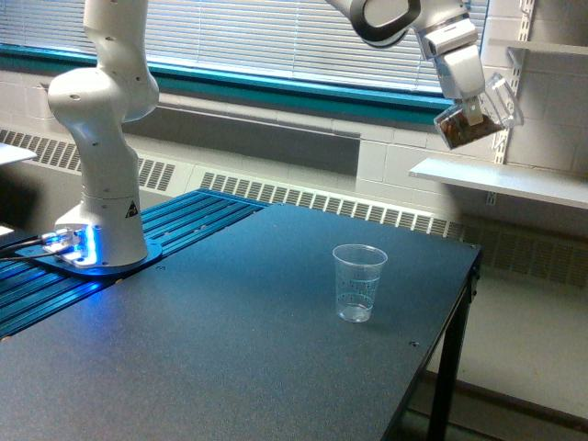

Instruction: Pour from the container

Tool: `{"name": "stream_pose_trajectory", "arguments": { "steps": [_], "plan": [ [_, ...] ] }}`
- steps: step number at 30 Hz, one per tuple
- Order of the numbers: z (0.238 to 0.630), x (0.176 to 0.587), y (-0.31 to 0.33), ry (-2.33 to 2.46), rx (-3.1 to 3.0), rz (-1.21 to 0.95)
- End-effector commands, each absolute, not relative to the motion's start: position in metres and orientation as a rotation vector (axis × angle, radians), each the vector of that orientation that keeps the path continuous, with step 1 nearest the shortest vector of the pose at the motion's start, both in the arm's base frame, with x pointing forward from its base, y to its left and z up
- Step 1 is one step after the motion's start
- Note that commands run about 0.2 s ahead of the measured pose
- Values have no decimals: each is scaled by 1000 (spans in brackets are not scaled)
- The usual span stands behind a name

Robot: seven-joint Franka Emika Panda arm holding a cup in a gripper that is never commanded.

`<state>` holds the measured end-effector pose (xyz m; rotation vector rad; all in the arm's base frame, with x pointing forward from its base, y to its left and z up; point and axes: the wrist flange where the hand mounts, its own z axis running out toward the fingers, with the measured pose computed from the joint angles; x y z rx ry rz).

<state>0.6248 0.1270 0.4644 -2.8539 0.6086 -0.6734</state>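
On the dark table (230, 349), toward the exterior view's right, one small clear plastic cup (358, 282) stands upright with printed marks on its wall; it looks empty. The surface around the cup is bare, and the cup sits well in from the table's right edge.

At the table's far left, the white base of the robot arm (101, 138) rises from a round mount (a blue light glows at its foot) beside a strip of blue ribbed metal rails (175, 225). The arm column runs up and out of the top of the picture, then re-enters at upper right.

High above the table, beyond its far right corner, the gripper (469, 115) is clamped on the jar (473, 118). The jar is a clear cylinder, tilted steeply, with brown nut-like bits gathered at its lower left end. It hangs in the air, well apart from the cup, up and to the exterior view's right of it. Which end of the jar is the mouth cannot be told.

Behind the jar, a white shelf (514, 179) is fixed to the wall. Along the back wall run a radiator grille (303, 197) and a window with closed blinds (257, 37) above a teal sill.
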Motion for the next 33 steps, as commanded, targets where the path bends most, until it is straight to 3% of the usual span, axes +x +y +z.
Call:
{"name": "stream_pose_trajectory", "arguments": {
  "steps": [1,13,33],
  "plan": [
    [475,625,101,591,-2854,-740],
    [463,606,77,571,-2882,-761],
    [423,540,39,506,-2974,-726]
  ]
}}
